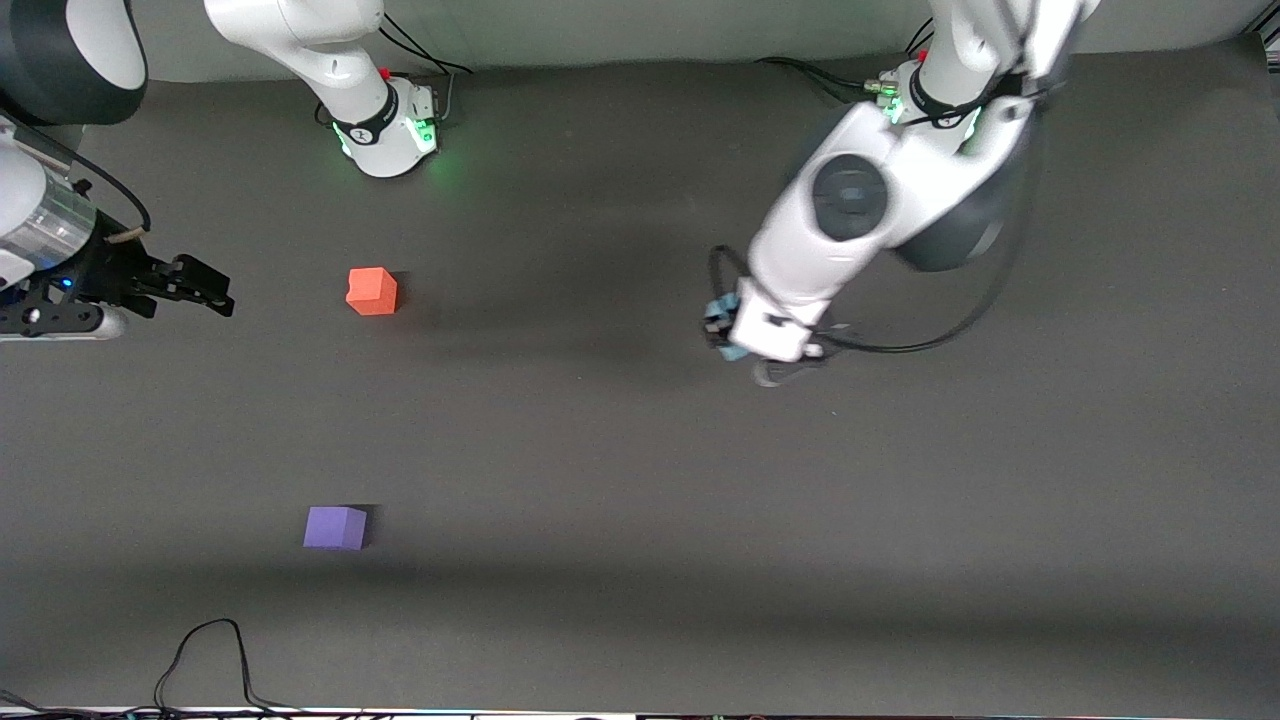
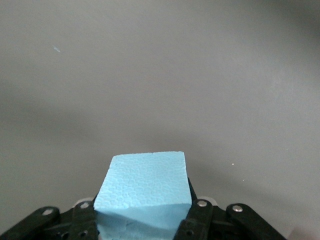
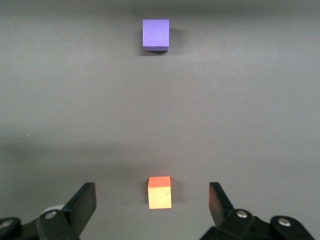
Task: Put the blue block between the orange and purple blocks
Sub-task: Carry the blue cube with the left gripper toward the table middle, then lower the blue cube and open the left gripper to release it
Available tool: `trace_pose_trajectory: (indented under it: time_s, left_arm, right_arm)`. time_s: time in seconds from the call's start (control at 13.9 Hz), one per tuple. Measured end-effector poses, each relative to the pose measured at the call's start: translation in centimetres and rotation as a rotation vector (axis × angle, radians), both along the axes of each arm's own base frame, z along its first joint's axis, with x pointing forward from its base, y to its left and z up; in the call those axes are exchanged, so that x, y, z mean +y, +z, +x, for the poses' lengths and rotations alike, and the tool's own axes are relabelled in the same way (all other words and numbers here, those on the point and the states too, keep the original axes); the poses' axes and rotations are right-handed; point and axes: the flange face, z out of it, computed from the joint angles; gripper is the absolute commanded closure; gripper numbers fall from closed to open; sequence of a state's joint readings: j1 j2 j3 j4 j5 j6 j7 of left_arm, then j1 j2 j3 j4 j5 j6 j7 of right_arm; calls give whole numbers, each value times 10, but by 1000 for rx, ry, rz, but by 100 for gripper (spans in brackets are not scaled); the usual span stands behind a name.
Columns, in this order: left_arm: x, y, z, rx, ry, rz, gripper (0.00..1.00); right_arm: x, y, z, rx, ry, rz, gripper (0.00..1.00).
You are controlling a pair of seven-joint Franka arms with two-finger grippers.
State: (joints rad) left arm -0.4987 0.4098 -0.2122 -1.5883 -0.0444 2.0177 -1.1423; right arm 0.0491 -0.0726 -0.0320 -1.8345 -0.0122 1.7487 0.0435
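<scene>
The blue block [image 2: 142, 192] is clamped in the left pincer [image 2: 145, 220] above bare surface [image 1: 640, 450], well apart from the orange block [image 1: 372, 291] and purple block [image 1: 335, 527]. The right pincer [image 3: 152, 202] is held spread, waiting.

A: What is the blue block [image 2: 142, 192] made of?

B: Soft foam. It looks bumpy and dull, not shiny.

A: And the orange block [image 1: 372, 291] and purple block [image 1: 336, 527]?

B: Foam too, dull and smooth.

A: The surface [image 1: 640, 480]?

B: A dark gray mat, flat and not shiny.

A: The arms?

B: Shiny white plastic. The left gripper [image 2: 145, 220] is black with little metal screws.
</scene>
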Motion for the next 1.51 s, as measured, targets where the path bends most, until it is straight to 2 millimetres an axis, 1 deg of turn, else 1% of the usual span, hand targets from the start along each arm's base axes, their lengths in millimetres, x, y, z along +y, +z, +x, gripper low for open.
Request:
trace_pose_trajectory:
  time_s: [0.07, 0.14, 0.22, 0.29, 0.36, 0.43, 0.5, 0.58, 0.65, 0.72, 0.79, 0.86, 0.94, 1.15, 1.22, 1.3, 1.37, 1.44, 1.51]
  left_arm:
    - [-31, -25, -7, -26, 15, 32, 75]
    - [-61, -54, -14, -55, 26, 60, 75]
    - [-87, -84, -21, -76, 25, 80, 75]
    - [-108, -111, -28, -93, 18, 95, 75]
    - [-124, -135, -35, -103, 11, 107, 75]
    - [-135, -157, -42, -112, 2, 116, 75]
    - [-144, -174, -49, -119, -9, 127, 75]
    - [-153, -186, -56, -127, -16, 135, 75]
    - [-162, -193, -63, -135, -20, 138, 71]
    - [-171, -197, -68, -142, -23, 135, 69]
    - [-179, -200, -71, -150, -27, 131, 61]
    - [-184, -205, -73, -156, -31, 134, 27]
    - [-187, -212, -74, -166, -35, 143, 0]
    - [-187, -222, -74, -180, -45, 171, 0]
    - [-185, -221, -73, -177, -45, 191, 0]
    - [-182, -215, -69, -172, -38, 218, 0]
    - [-176, -202, -59, -173, -26, 239, 0]
    - [-168, -179, -45, -181, -20, 241, 0]
    - [-157, -152, -29, -193, -20, 234, 0]
  right_arm:
    - [0, -3, 0, 5, 0, 0, 0]
    - [0, -5, -1, 9, 0, 0, 0]
    - [0, -5, -1, 11, 0, 0, 0]
    - [-1, -6, -2, 11, -1, 0, 0]
    - [-1, -6, -2, 12, -1, 0, 0]
    - [-1, -7, -2, 14, -2, 0, 0]
    - [-2, -8, -2, 15, -3, 0, 0]
    - [-2, -8, -2, 16, -3, 0, 0]
    - [-2, -9, -2, 17, -4, 0, 0]
    - [-2, -9, -3, 17, -4, 0, 0]
    - [-2, -9, -3, 17, -4, 0, 0]
    - [-3, -9, -3, 17, -5, 0, 0]
    - [-3, -9, -3, 17, -5, 0, 0]
    - [-3, -9, -2, 13, -5, 0, 0]
    - [-3, -9, -2, 7, -5, 0, 0]
    - [-3, -8, -1, 3, -5, 1, 0]
    - [-3, -8, -1, 1, -5, 1, 0]
    - [-3, -7, -1, -1, -5, 1, 0]
    - [-2, -7, -1, -3, -3, 1, 0]
